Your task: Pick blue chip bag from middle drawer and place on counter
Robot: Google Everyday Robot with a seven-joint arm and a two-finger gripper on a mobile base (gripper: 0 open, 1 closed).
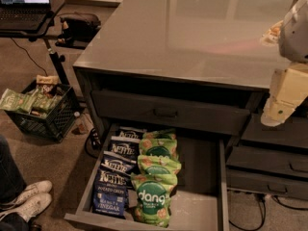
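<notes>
Down under the tabletop's [192,37] front edge, the middle drawer [199,211] holds crinkly blue chip bags [109,194] beside green bags [153,196]. The pincer [279,107] hangs at the right edge; it is fully open.

The drawer's [202,177] pale floor carries a row of blue chip bags [111,191] beside green bags [153,196], while the claw [278,110] hangs at the tabletop's [192,37] front right corner.
</notes>
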